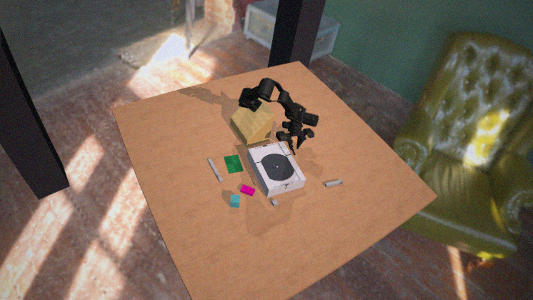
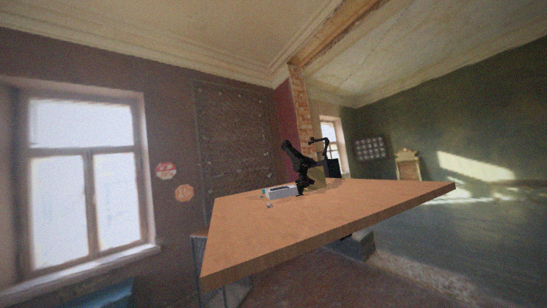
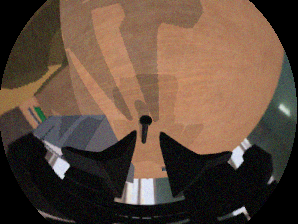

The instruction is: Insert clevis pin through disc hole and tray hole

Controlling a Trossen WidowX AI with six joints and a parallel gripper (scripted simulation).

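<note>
The gripper is parted, with nothing clasped. The pin lies on the table, just ahead of the gap between its fingertips. Beside the gripper is the tray, holding the disc.

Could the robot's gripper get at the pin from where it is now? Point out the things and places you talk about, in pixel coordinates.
Probably yes: the gripper (image 1: 295,151) (image 3: 148,133) is open, and in the wrist view the pin (image 3: 145,129) shows just ahead of the fingertips, with nothing visible between them.

Blk jointed robot arm w/ open pincer nr white rectangular tray; dark grey round disc lies in it, on brown wooden desk.
</note>
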